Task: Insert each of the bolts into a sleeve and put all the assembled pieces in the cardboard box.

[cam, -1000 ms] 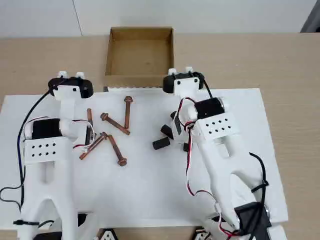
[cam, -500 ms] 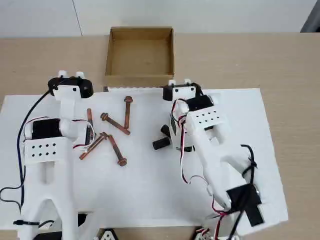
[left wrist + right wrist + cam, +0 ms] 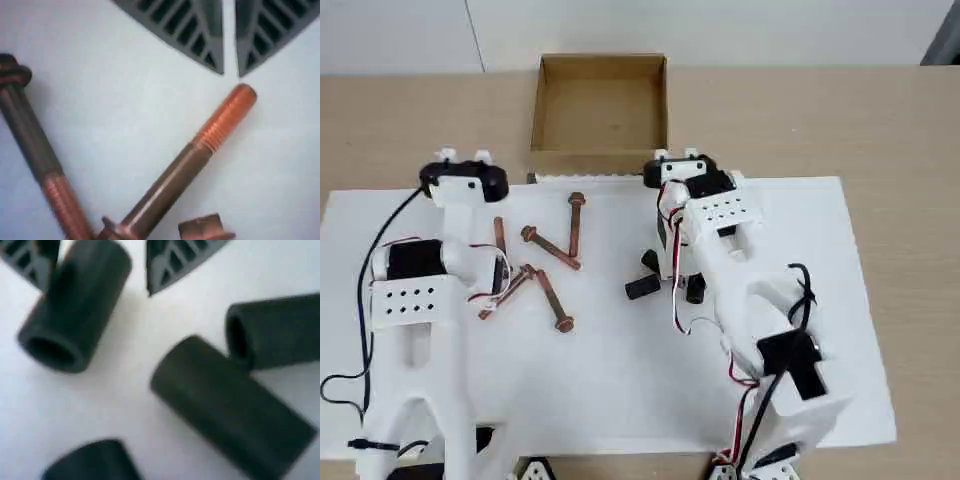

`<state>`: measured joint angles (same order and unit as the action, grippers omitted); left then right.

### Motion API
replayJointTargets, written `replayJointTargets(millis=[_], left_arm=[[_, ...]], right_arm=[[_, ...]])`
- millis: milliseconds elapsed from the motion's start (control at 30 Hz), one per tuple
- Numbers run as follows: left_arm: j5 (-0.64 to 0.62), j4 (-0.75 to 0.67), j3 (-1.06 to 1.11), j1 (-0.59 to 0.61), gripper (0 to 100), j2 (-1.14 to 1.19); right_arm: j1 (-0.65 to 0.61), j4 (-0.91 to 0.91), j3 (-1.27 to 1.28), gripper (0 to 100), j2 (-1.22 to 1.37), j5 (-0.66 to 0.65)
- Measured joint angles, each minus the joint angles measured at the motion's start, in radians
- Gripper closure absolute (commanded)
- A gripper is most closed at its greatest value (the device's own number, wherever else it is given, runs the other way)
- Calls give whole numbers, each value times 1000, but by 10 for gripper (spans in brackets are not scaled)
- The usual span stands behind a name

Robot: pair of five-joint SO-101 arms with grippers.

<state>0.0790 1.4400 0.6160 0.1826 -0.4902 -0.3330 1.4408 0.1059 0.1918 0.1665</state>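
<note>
Several copper bolts [image 3: 550, 247] lie scattered on the white sheet [image 3: 620, 370] beside my left arm [image 3: 415, 280]. My left gripper [image 3: 230, 72] hovers just above the threaded tip of one bolt [image 3: 200, 155], its jaws all but shut with nothing between them. Black sleeves [image 3: 642, 288] lie in a cluster under my right arm [image 3: 720, 215]. My right gripper [image 3: 95, 285] is open and straddles one sleeve [image 3: 70, 315], a finger on each side. Other sleeves [image 3: 230, 415] lie close by. The cardboard box [image 3: 600, 110] stands open at the back.
The box sits on the wooden table just beyond the sheet's far edge, between the two arms. Another bolt [image 3: 35, 150] and a bolt head [image 3: 205, 231] lie close to the left gripper. Cables trail from both arms.
My right arm has reared up and shifted a little left over the sleeve cluster. The left arm has barely moved. No bolt or sleeve has changed place.
</note>
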Motion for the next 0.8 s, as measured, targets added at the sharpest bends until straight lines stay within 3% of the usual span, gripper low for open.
replayJointTargets(millis=[633,800], left_arm=[[0,-25,15,0,994,0],[0,-25,15,0,994,0]], right_arm=[[15,-8,-14,879,112,-29],[20,-5,-23,972,127,-29]])
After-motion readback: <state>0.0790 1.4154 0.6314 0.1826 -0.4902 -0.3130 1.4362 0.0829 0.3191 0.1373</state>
